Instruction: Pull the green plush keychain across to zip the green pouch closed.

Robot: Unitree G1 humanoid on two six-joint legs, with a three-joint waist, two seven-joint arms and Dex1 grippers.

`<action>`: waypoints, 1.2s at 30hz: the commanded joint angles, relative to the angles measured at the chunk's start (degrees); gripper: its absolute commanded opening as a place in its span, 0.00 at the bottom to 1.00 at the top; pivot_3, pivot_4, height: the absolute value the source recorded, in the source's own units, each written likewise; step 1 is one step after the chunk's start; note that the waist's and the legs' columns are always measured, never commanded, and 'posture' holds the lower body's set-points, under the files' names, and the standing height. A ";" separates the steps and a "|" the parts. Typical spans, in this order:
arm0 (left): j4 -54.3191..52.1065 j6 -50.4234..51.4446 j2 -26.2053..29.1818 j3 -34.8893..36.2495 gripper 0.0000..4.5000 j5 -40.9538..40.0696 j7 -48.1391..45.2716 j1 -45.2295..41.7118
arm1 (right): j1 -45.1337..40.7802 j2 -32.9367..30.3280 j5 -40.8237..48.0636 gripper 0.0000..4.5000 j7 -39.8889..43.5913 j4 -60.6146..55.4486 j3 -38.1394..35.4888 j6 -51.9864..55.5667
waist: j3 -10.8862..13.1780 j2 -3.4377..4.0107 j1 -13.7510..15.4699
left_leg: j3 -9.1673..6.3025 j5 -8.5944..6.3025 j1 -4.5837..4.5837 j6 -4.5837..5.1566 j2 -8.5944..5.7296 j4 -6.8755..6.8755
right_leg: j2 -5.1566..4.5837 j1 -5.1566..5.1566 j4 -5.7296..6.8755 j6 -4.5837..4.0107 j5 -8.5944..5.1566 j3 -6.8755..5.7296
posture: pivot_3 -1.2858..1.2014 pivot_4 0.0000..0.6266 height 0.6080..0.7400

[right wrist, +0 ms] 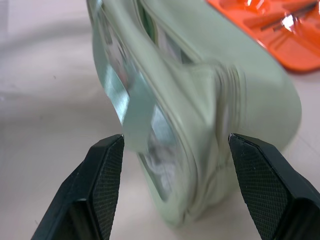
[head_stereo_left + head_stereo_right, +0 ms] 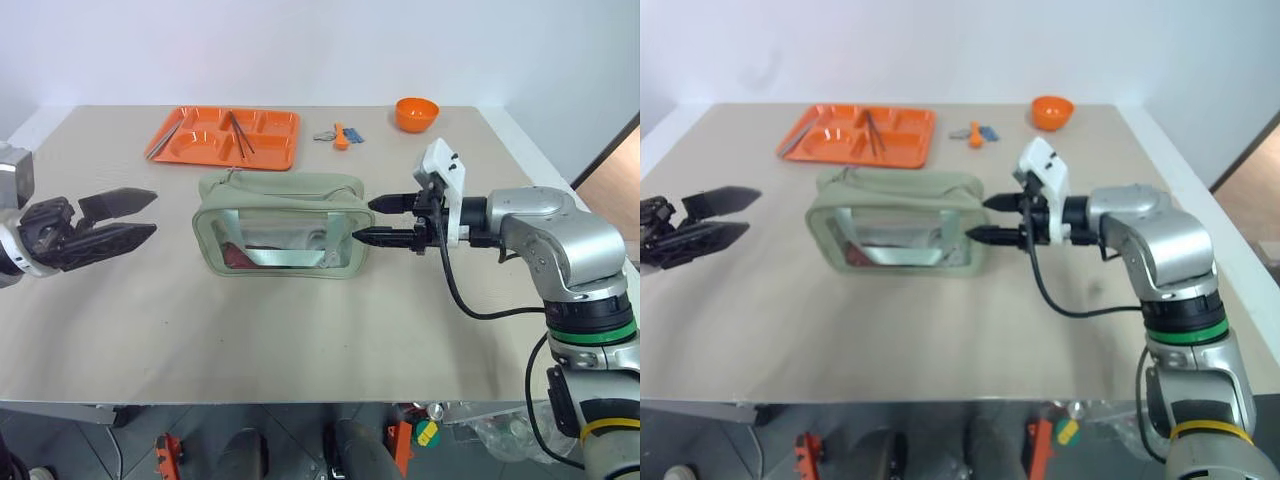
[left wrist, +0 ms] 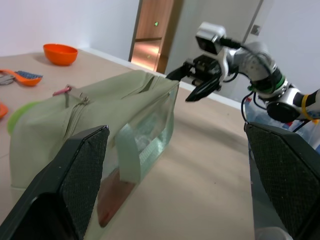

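Flanking the green pouch (image 2: 280, 225) at mid-counter (image 2: 300, 330), left hand (image 2: 125, 222) and right hand (image 2: 375, 220) stand apart, apparently positioning to steady it; green plush keychain (image 3: 20, 116) sits at its left end.

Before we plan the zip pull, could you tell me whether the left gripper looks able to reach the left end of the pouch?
Probably yes. The left gripper is open and faces the pouch across bare table, with nothing lying between them. The right gripper is at the opposite end.
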 commanded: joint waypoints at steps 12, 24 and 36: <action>3.27 -10.59 -3.95 -4.40 1.00 10.20 1.38 0.31 | 0.69 2.00 1.59 0.01 -1.29 -2.04 -0.24 -0.88 | 0.00 0.00 0.01 | 0.01 0.00 0.00 0.00 -0.01 0.00 | -0.02 0.00 0.00 -0.01 0.01 0.00 | 0.52 0.24 1.00; 9.80 -18.13 -9.51 -11.15 1.00 17.99 3.34 -7.24 | 1.81 2.27 2.84 0.01 -2.48 -3.94 -0.59 0.09 | -0.01 -0.01 0.04 | 0.01 0.02 0.00 0.03 0.04 0.01 | 0.21 0.01 0.01 -0.22 0.14 -0.09 | 0.52 0.24 1.00; 15.18 -20.72 -10.09 -11.81 1.00 21.01 3.37 -11.46 | 3.17 1.89 3.95 0.01 -3.81 -5.77 -0.99 1.03 | -0.01 -0.01 0.09 | 0.00 0.03 -0.01 0.04 0.07 0.03 | 0.22 0.00 0.01 -0.23 0.16 -0.05 | 0.52 0.24 1.00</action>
